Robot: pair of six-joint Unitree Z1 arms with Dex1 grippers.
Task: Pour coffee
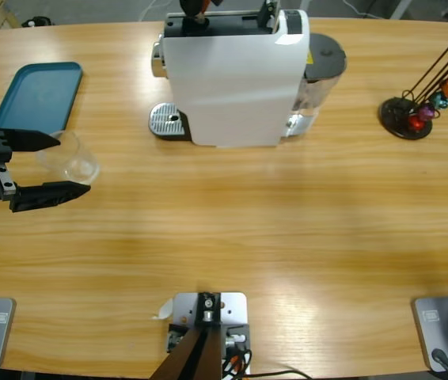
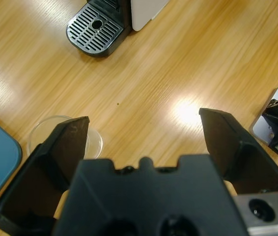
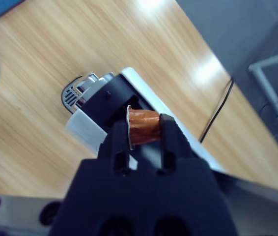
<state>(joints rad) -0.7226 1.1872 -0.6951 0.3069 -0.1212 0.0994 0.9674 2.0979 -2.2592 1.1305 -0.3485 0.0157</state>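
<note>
Coffee itself shows nowhere; the clear plastic cup (image 1: 70,158) stands empty on the wooden table (image 1: 248,222), below the left hand's (image 1: 50,165) spread jaws, beside a teal tray (image 1: 38,95). The right hand (image 3: 144,129) pinches an orange capsule (image 3: 143,128) above the white coffee machine (image 1: 236,75). No writing is legible.

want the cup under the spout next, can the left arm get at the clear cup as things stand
Probably yes: the left claw is open, both jaws still above the clear cup, and bare table around it, nothing blocking.

Bare table (image 1: 287,229) lies open before the coffee machine (image 1: 236,79), with a clear cup (image 1: 70,158) and blue tray (image 1: 38,95) crowding the left.
</note>
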